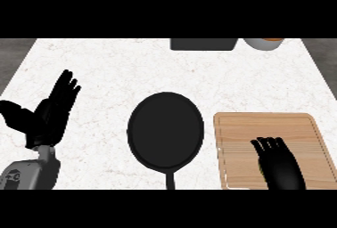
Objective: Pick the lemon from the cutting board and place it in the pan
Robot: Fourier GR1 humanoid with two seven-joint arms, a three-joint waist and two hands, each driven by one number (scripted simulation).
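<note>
Head view: right hand (280, 162) curled over cutting board (263, 129) (lemon hidden), left hand (49, 113) spread.

1. We see a white speckled counter (118, 71), with dark floor past its left and right edges.
2. A black pan (164, 131) lies on it near the middle, handle toward the lower edge.
3. A wooden board (263, 127) lies just right of the pan, apart from it.
4. At the far edge sit a dark box (204, 43) and, beside it, a pale round pot (265, 43), both cut off.
</note>
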